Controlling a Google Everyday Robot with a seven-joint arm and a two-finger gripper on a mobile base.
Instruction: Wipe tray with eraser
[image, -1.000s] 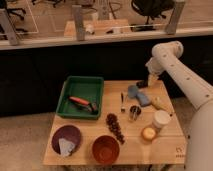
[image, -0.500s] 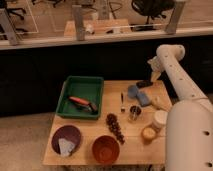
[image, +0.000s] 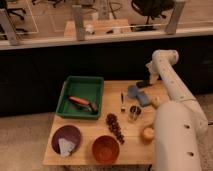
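In the camera view, the large green rectangular plastic tray (image: 93, 89) sits on the left rear part of the light wooden table (image: 97, 116). An orange-red tool with a dark end (image: 80, 101) lies inside the tray. The white arm's two-finger gripper (image: 148, 78) hangs over the table's right rear corner with its fingers apart, clamping nothing. Just below it lies the small flat black rectangular eraser (image: 141, 84), touching the blue-grey pads (image: 138, 94) and well apart from the tray. Whether gripper and eraser touch cannot be told. Near the front edge stand a maroon bowl (image: 66, 137) and a reddish-brown bowl (image: 106, 148).
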